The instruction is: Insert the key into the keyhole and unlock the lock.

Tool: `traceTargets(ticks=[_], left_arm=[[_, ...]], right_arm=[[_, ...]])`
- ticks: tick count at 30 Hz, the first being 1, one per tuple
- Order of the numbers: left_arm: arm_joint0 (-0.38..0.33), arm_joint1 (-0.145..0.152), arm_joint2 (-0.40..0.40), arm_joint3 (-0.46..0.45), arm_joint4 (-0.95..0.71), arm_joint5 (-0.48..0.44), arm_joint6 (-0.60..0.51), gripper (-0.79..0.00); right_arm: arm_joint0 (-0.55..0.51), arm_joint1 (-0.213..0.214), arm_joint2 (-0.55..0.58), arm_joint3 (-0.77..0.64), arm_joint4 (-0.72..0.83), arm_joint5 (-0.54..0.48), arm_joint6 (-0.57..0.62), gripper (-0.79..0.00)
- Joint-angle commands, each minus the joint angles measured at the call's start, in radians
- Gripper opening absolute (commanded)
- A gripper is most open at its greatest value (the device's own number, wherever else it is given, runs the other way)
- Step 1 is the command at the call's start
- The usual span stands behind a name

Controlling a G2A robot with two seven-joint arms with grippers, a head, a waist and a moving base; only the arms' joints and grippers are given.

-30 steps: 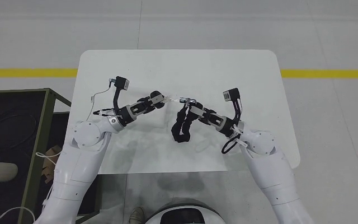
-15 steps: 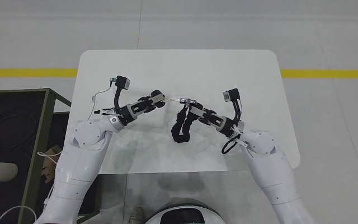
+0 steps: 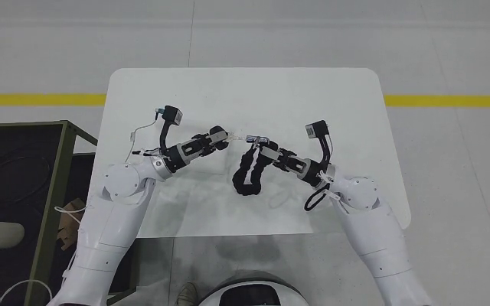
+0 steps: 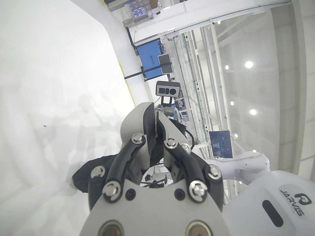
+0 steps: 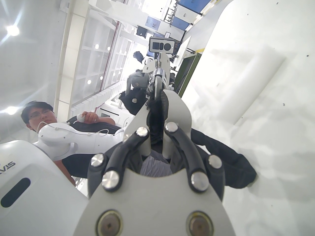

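Observation:
Above the middle of the white table [image 3: 321, 92] the two arms meet tip to tip. My left gripper [image 3: 227, 137] is shut on a thin silver key [image 3: 239, 138], whose blade [image 4: 156, 124] stands edge-on between the pads. My right gripper [image 3: 264, 145] is shut on the lock, a grey metal head [image 3: 259, 141] with a black fabric-covered cable loop [image 3: 246, 172] hanging down to the table. In the right wrist view the lock head [image 5: 141, 81] sits just past the right gripper [image 5: 157, 99], and the key tip meets it. Whether the key is inside the keyhole is hidden.
A dark green open cart [image 3: 46, 191] stands off the table's left side. A yellow floor line [image 3: 46, 99] runs behind the table. The table's surface around the arms is bare white, with free room on all sides.
My left arm has edged slightly toward the lock with the key. The right arm and the hanging cable have stayed almost still.

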Motion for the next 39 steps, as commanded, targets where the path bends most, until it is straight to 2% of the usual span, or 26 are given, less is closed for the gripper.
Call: traceTargets(ticks=[1,13,26,39], left_arm=[[-0.004,0.000,-0.001,0.005,-0.009,0.008,-0.015,-0.785],[-0.013,-0.007,-0.005,0.024,-0.076,0.036,-0.062,-0.785],[-0.008,-0.013,-0.009,0.013,-0.055,-0.001,-0.059,-0.785],[-0.007,-0.017,-0.010,0.008,-0.007,-0.014,-0.064,-0.785]], right_arm=[[0.003,0.002,0.001,0.001,-0.003,-0.003,0.009,-0.785],[0.024,0.008,-0.003,0.008,0.045,-0.026,0.062,-0.785],[0.027,0.007,-0.019,0.009,0.017,-0.031,-0.003,-0.785],[0.033,0.012,-0.024,-0.007,-0.057,-0.020,-0.007,-0.785]])
